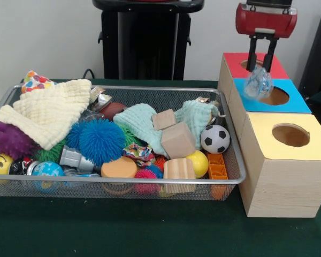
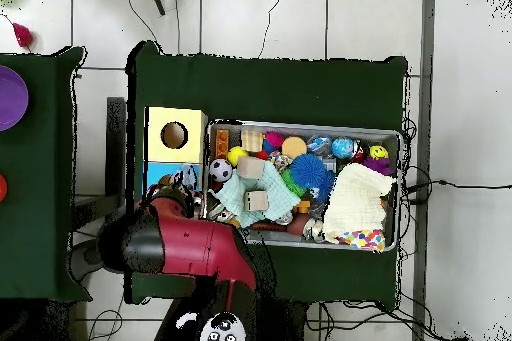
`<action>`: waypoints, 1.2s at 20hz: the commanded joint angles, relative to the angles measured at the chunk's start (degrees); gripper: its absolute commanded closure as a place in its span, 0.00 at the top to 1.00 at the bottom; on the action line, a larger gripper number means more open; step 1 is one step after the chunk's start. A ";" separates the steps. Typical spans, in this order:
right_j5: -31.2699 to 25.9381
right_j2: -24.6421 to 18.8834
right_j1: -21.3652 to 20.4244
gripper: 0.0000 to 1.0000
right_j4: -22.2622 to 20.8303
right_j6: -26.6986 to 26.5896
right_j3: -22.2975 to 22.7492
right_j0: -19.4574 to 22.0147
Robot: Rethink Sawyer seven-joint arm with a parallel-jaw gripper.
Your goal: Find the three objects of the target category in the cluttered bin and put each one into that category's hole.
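gripper [image 1: 259,68] holding clear ball [image 1: 258,84], no readable writing

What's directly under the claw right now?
The claw holds a clear crinkly object above the blue-topped box, beside its hole. Inside the hole is not visible.

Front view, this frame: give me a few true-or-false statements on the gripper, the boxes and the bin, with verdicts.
1. The gripper holds a clear, crinkly object. True.
2. That object hangs over the yellow-topped box. False: it hangs over the blue-topped box, beside its hole.
3. The soccer ball lies in the cluttered bin. True.
4. The bin holds only balls. False: cloths and wooden blocks lie in it too.
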State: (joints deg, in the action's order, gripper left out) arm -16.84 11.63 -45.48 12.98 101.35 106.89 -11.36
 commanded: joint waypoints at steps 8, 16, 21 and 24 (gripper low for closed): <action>-2.89 1.89 6.43 0.00 5.00 15.42 -6.90 -2.26; -2.90 1.16 6.56 0.00 6.39 16.65 -2.57 -3.61; -5.14 2.02 5.81 0.00 7.03 16.94 -1.99 -4.93; -7.64 2.53 5.04 0.00 8.02 18.01 -1.60 -6.00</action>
State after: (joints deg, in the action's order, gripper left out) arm -16.88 14.35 -41.14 17.99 102.76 102.49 -16.23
